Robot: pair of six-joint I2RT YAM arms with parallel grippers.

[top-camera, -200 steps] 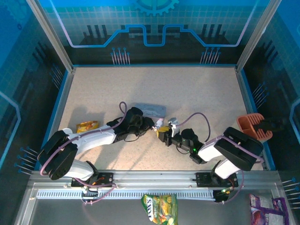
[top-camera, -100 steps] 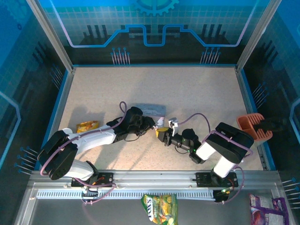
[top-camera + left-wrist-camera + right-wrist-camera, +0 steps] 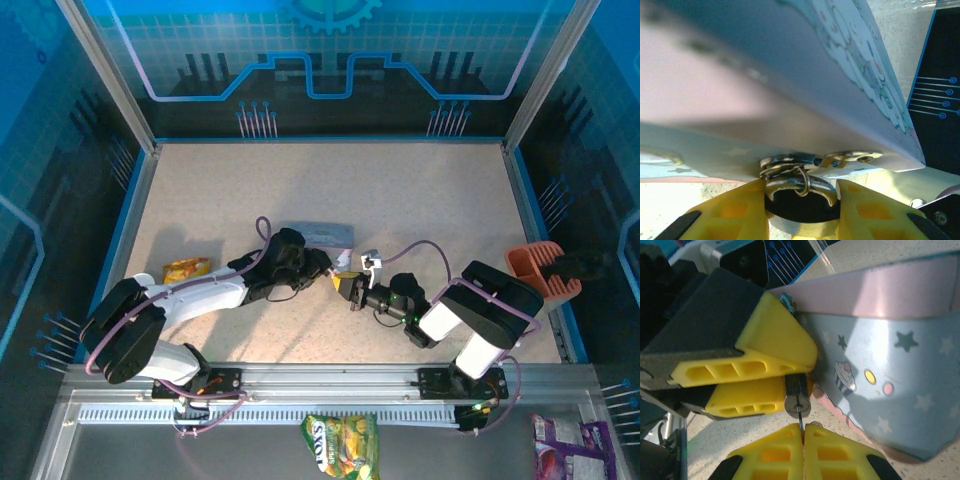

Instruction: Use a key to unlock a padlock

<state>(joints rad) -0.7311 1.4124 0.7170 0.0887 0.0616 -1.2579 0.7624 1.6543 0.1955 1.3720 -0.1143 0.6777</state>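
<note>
Top external: left fingers [image 3: 322, 266] and right fingers [image 3: 348, 285] are facing each other over the surface [image 3: 420, 200], just near of the pale blue tin [image 3: 322, 234]. Left wrist: left fingers [image 3: 730, 215] are grasping the padlock [image 3: 800, 207] against the tin's edge. Right wrist: right fingers [image 3: 780, 450] are clenching the key [image 3: 800, 419], its tip touching the padlock's keyhole face.

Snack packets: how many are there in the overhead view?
3: orange-yellow packet on the table, left side; green packet at the bottom edge, centre; purple packet in the bottom right corner. More could be hidden.
</note>
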